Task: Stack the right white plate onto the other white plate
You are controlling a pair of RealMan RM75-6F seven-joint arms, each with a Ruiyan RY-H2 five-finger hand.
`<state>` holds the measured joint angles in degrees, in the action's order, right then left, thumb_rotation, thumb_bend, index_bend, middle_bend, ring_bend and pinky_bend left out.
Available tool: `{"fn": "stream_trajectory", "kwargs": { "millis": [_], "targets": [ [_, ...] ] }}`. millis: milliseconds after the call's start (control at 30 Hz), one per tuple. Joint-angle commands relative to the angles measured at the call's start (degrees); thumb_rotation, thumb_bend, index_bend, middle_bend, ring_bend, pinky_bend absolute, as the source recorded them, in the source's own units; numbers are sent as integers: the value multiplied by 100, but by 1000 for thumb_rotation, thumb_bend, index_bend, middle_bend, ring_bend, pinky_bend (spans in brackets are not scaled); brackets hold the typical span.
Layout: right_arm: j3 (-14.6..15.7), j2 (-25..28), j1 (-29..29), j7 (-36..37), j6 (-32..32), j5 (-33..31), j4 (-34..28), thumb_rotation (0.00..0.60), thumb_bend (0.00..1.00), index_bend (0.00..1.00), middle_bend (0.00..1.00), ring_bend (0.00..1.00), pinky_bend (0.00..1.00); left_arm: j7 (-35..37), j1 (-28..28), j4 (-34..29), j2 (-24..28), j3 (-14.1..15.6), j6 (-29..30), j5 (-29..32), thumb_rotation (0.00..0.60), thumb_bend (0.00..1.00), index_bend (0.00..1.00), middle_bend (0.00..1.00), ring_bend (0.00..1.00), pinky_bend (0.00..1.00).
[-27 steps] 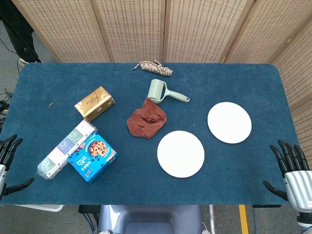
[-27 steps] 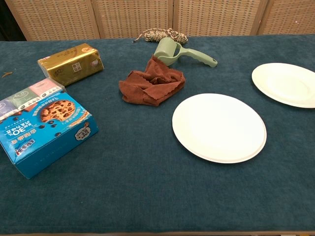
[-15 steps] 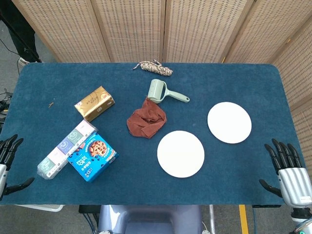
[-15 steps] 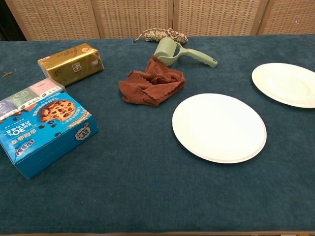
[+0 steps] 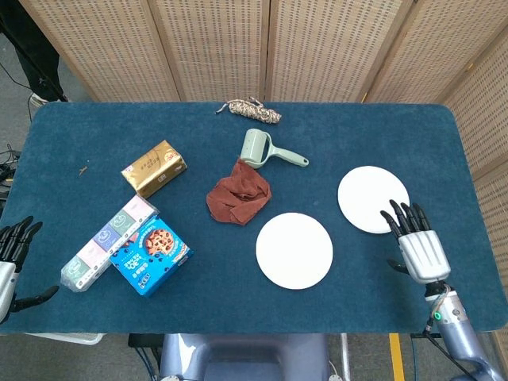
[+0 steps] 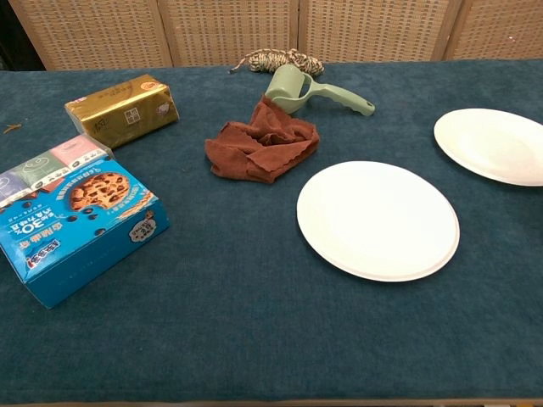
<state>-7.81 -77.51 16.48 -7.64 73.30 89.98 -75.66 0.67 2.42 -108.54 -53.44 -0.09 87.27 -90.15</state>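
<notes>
Two white plates lie flat on the blue table. The right plate sits toward the table's right side. The other plate lies nearer the front centre. My right hand hovers open over the table just in front of the right plate, fingers spread, their tips reaching its near rim; it holds nothing. My left hand stays open at the table's front left edge, far from both plates. The chest view shows neither hand.
A crumpled brown cloth and a green roller lie behind the centre plate. A gold box, a blue cookie box and a tissue pack stand on the left. A rope bundle lies at the back edge.
My right hand has moved down and leftward from the table's front right corner to the near rim of the right plate. The left hand has barely shifted.
</notes>
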Motion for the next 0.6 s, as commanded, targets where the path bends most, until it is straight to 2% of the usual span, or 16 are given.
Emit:
{"fn": "stream_trajectory", "kwargs": {
  "millis": [33,300,600],
  "targets": [
    [-68,-363,299,-53,-421,-151,443,600,0,120,0,0,0,5,30,13,-8,-33,-48,77,600,0,0,0,0,0],
    [-55,-1044,701,-107,-661,-146,1449,600,0,162,0,0,0,18,72,20,1,-76,-145,233,600,0,0,0,0,0],
    [-129,-1545,997,-95,-954,-380,2365,600,0,200,0,0,0,136,82,29,46,-115,-158,316,600,0,0,0,0,0]
  ]
}}
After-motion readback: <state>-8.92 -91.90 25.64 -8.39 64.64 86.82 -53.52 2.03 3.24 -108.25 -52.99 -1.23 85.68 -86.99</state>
